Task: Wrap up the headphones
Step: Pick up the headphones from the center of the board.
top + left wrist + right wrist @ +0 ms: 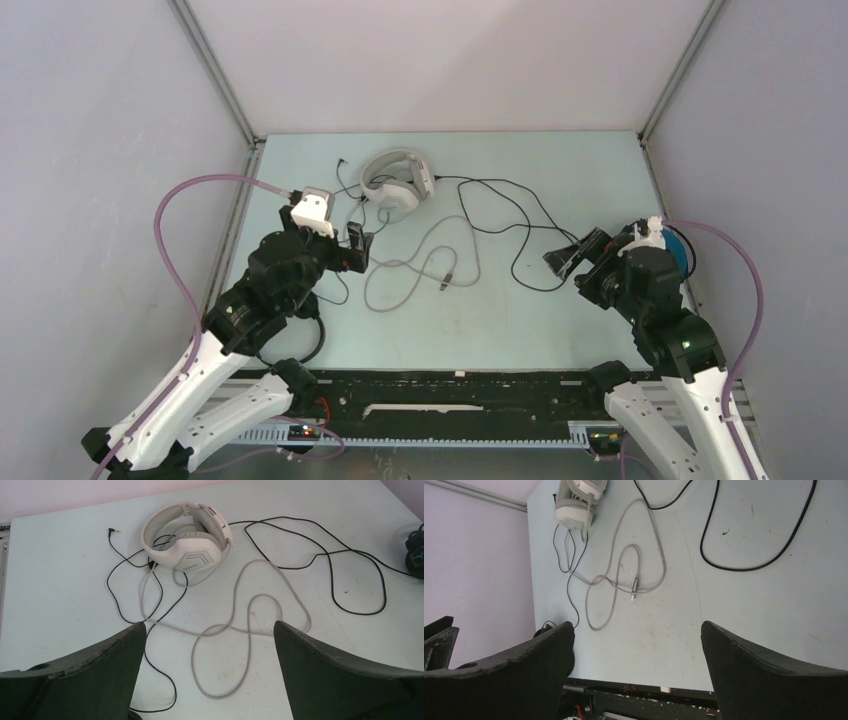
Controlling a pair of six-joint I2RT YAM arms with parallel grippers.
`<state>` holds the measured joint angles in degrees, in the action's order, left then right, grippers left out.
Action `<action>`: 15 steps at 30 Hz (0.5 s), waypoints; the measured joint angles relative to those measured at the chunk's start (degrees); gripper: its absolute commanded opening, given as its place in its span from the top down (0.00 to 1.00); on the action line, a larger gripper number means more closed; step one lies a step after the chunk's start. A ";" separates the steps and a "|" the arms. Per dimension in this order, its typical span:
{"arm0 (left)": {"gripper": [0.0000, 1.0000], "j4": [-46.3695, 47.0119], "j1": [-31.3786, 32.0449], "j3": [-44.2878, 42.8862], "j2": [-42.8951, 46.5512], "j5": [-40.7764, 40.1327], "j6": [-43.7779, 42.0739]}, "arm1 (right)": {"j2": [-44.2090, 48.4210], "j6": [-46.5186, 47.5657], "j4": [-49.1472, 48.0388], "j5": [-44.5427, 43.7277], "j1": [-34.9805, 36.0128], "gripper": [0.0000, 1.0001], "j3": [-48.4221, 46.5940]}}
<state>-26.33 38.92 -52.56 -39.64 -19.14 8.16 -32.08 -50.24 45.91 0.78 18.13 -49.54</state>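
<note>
The white-grey headphones [398,180] [185,542] [576,500] lie on their side at the back of the table. Their grey cable [420,265] [260,610] [624,580] sprawls in loose loops toward the front. My left gripper [358,248] [210,625] hovers open just left of those loops, holding nothing. The black headphones with blue accents [682,250] [416,555] sit at the right edge, mostly hidden behind my right arm; their black cable [520,230] [325,555] [749,555] snakes across the table. My right gripper [565,258] [637,624] stands open and empty beside it.
A thin black cable [345,195] [125,595] with a jack plug [114,530] runs from beside the white pair toward a dark hoop [308,338] under my left arm. Grey walls enclose the table. A black rail [450,385] borders the front edge.
</note>
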 measured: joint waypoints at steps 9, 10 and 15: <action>0.00 -0.04 -0.17 0.00 0.04 0.92 0.55 | -2.73 -0.07 -0.07 -5.09 0.00 0.06 0.00; 0.00 -0.07 -0.24 0.00 0.07 1.09 0.66 | -3.61 0.31 -0.39 -6.14 0.00 0.06 0.00; 0.00 -0.39 -0.68 0.00 0.37 1.86 0.87 | -10.93 6.25 -5.51 -12.24 -1.05 0.09 -0.04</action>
<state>-26.72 38.24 -52.56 -39.27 -17.28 9.04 -43.00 -43.99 40.40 -11.46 17.08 -49.58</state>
